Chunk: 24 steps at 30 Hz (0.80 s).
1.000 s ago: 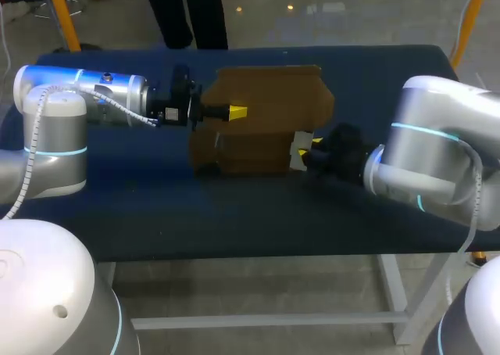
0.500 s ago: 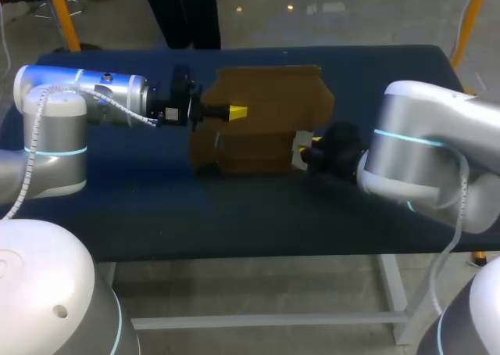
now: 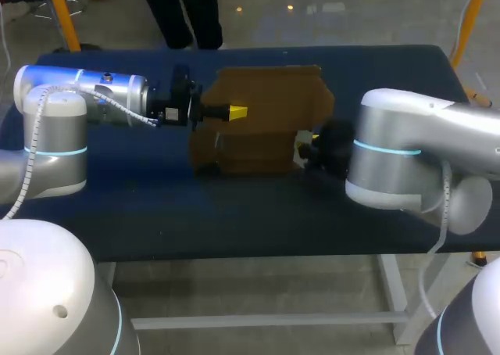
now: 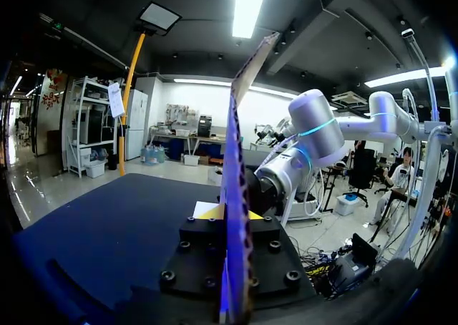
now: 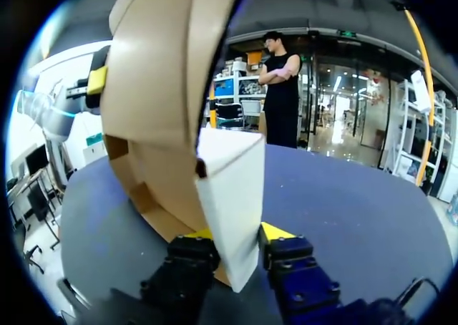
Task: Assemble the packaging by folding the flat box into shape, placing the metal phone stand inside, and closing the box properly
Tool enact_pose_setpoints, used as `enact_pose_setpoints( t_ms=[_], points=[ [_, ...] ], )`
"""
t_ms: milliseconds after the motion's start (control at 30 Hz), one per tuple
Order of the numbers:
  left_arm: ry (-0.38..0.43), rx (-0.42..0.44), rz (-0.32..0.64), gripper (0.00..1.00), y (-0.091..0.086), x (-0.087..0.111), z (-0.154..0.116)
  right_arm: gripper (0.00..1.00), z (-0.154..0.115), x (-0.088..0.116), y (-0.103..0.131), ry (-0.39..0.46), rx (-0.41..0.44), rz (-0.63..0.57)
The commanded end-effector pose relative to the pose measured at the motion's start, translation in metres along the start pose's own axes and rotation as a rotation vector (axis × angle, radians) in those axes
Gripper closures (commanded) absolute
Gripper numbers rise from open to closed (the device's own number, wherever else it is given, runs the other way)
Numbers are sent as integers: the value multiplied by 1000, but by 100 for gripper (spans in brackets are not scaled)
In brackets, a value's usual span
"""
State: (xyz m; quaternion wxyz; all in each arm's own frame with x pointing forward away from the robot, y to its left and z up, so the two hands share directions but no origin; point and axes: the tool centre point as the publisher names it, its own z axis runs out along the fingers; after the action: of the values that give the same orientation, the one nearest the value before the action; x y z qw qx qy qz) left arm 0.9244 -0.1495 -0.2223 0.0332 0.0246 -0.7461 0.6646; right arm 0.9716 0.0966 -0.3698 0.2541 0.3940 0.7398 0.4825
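The left gripper is closed on a brown panel of the box. In the left wrist view that panel is seen edge-on and upright, with one yellow tip lying close on each side of it, so it appears to be pinched, though the contact itself is hidden by the board. The left arm is stretched level toward the box's left side.

The right gripper is closing on a white flap at the box's right end. The flap is between the two fingers, one on either face. Beyond the flap, the curved brown wall of the box is seen rising. The right arm is brought in low against the box's right side.

The box is partly folded and is set on the dark blue table, with bare cloth left around it on all sides.
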Motion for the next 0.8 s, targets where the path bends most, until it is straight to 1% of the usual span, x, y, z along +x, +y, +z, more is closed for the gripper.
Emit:
enact_pose_setpoints(
  t_ms=[33,100,167,267,300,333,467,500,533,567,633,667,700,800],
  points=[
    [5,1,0,100,2,0,0,71,6,5,0,-87,-4,6],
    [5,1,0,100,2,0,0,73,6,5,0,-95,-2,12],
    [5,1,0,100,2,0,0,79,6,6,0,-104,1,19],
    [5,1,0,100,2,0,0,90,7,6,0,-113,7,28],
    [5,1,0,100,2,0,0,97,7,6,0,-115,8,30],
    [5,1,0,100,2,0,0,100,7,6,0,-116,9,31],
    [5,1,0,100,2,0,0,100,6,9,4,-112,1,35],
    [5,1,0,93,2,0,0,100,6,10,5,-110,-3,34],
    [5,1,0,70,2,0,0,100,6,11,6,-108,-4,32],
    [5,1,0,51,2,0,0,100,6,12,7,-106,-7,29],
    [5,1,0,17,2,0,0,100,6,13,8,-102,-10,28],
    [5,1,0,4,2,0,0,100,6,13,9,-101,-11,27],
    [5,1,0,0,2,0,0,100,5,13,10,-99,-13,28],
    [-4,-9,13,0,1,1,-1,100,3,12,10,-93,-14,39]
  ],
)
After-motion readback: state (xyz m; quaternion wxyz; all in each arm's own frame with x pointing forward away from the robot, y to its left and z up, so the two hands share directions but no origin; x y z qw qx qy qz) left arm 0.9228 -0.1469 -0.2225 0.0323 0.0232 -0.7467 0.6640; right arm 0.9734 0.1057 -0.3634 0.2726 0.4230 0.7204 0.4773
